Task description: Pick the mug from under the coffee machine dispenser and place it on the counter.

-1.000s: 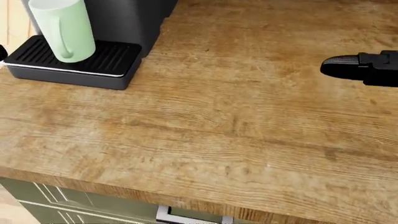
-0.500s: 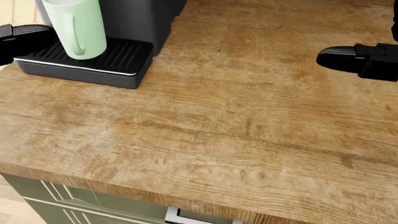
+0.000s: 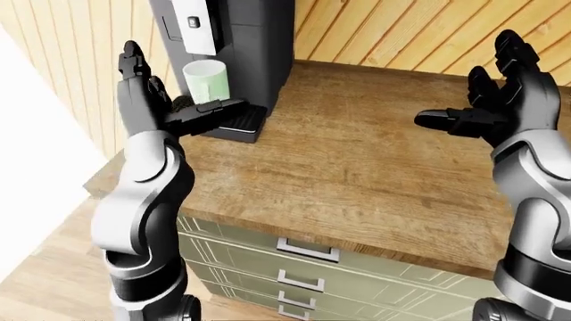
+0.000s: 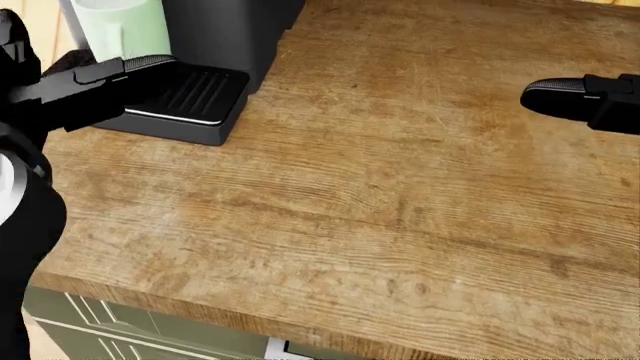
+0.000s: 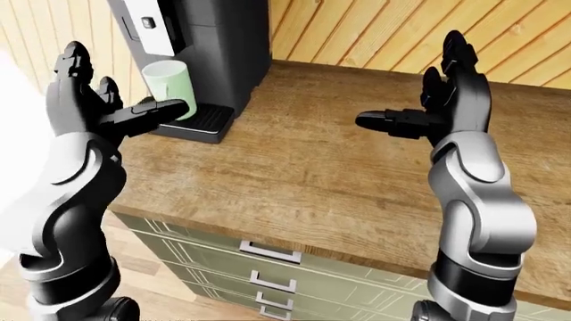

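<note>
A pale green mug (image 3: 207,81) stands upright on the black drip tray (image 4: 195,94) under the dispenser of the dark coffee machine (image 3: 243,40). My left hand (image 3: 169,100) is open just left of the mug. Its fingers point up and its thumb (image 4: 110,75) stretches across the tray, hiding the mug's lower part in the head view. Nothing shows whether the thumb touches the mug. My right hand (image 5: 428,100) is open too, raised over the wooden counter (image 4: 380,210) far to the mug's right, with nothing in it.
The counter runs wide to the right of the machine. A wood-panelled wall (image 3: 393,33) rises behind it. Green drawers with metal handles (image 3: 306,249) sit below the counter's near edge. Its left end lies just past the machine.
My left hand has come into the head view from the left, and its thumb now reaches across the drip tray by the mug. The picture has shifted slightly. The right hand has barely moved.
</note>
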